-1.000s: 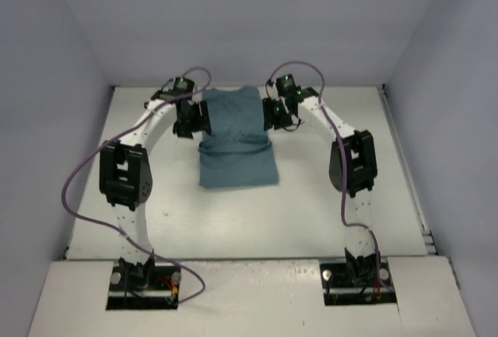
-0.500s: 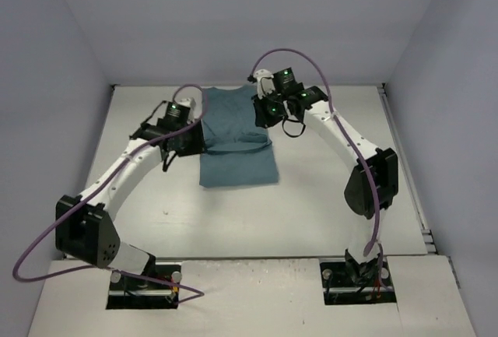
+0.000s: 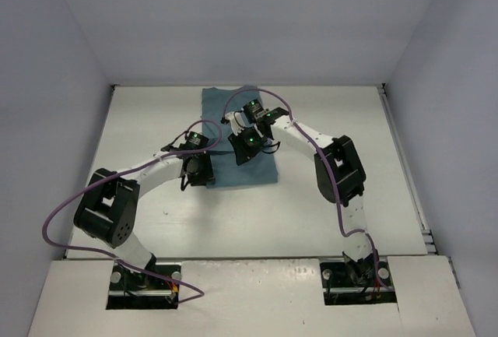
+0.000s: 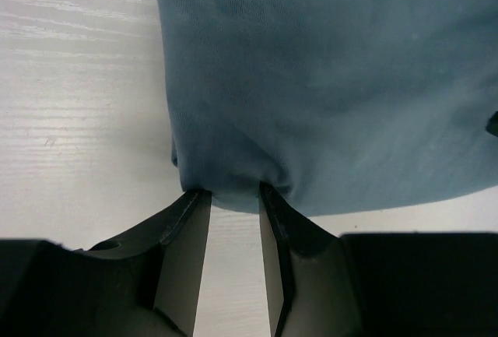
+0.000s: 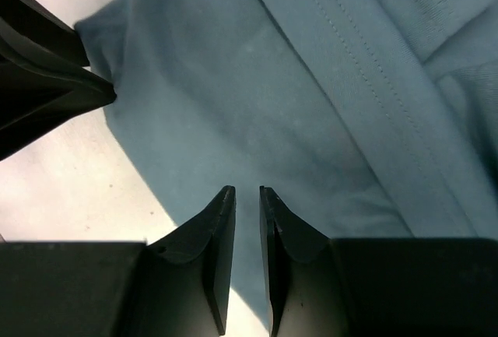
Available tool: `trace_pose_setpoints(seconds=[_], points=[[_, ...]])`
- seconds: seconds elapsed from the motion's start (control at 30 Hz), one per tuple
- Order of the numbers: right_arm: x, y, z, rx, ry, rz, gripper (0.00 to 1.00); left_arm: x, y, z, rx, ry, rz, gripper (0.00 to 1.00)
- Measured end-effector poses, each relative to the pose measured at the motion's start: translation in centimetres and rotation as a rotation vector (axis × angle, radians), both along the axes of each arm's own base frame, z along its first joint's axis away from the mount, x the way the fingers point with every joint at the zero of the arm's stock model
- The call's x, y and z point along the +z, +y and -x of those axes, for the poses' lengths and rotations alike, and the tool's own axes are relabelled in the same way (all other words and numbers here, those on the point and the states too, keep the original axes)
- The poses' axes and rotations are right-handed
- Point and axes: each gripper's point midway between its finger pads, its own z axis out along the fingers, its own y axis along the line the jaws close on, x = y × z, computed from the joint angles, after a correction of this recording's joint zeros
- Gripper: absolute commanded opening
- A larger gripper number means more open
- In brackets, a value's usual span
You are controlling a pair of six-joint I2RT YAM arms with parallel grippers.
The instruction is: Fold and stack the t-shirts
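The teal t-shirt (image 3: 218, 119) lies on the white table (image 3: 140, 119), stretched from the far edge toward the middle. My left gripper (image 3: 201, 172) is at its near left corner. In the left wrist view the left gripper (image 4: 231, 191) is shut on a bunched edge of the t-shirt (image 4: 327, 80). My right gripper (image 3: 243, 149) hovers over the shirt's near middle. In the right wrist view the right gripper (image 5: 243, 191) shows a narrow gap with nothing in it, over flat t-shirt (image 5: 272, 80) cloth with a stitched hem. The left fingers (image 5: 47, 88) show at the upper left.
Grey walls (image 3: 47, 57) close in the table on the left, back and right. Purple cables (image 3: 70, 205) loop from both arms. The right arm's elbow (image 3: 338, 170) stands right of the shirt. Bare tabletop (image 3: 350, 119) lies on either side.
Both grippers have come from the shirt's far sides toward the near middle. The left jaws have closed on the shirt's edge, and the right jaws have narrowed.
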Motion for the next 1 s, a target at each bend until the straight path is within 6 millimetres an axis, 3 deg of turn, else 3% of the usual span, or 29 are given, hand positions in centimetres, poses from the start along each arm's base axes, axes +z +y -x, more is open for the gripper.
trace_pose_setpoints(seconds=[0.2, 0.37, 0.5, 0.77, 0.9, 1.0], points=[[-3.0, 0.2, -0.5, 0.015, 0.037, 0.023, 0.19, -1.1, 0.1, 0.2, 0.008, 0.006, -0.001, 0.28], [-3.1, 0.7, -3.5, -0.005, -0.019, 0.018, 0.2, -1.3, 0.0, 0.1, 0.011, 0.001, 0.004, 0.28], [-1.4, 0.0, -7.7, -0.065, -0.113, 0.013, 0.21, -1.3, 0.0, 0.1, 0.01, -0.003, 0.008, 0.28], [3.3, -3.3, -15.8, -0.233, -0.331, 0.049, 0.22, -1.2, -0.1, 0.1, 0.001, -0.005, 0.01, 0.28], [5.9, -3.4, -17.1, -0.26, -0.398, 0.027, 0.22, -1.0, 0.0, 0.0, -0.011, -0.003, 0.002, 0.28], [6.5, -3.0, -15.9, -0.247, -0.386, 0.011, 0.22, -0.5, -0.1, -0.2, -0.021, -0.006, -0.003, 0.28]])
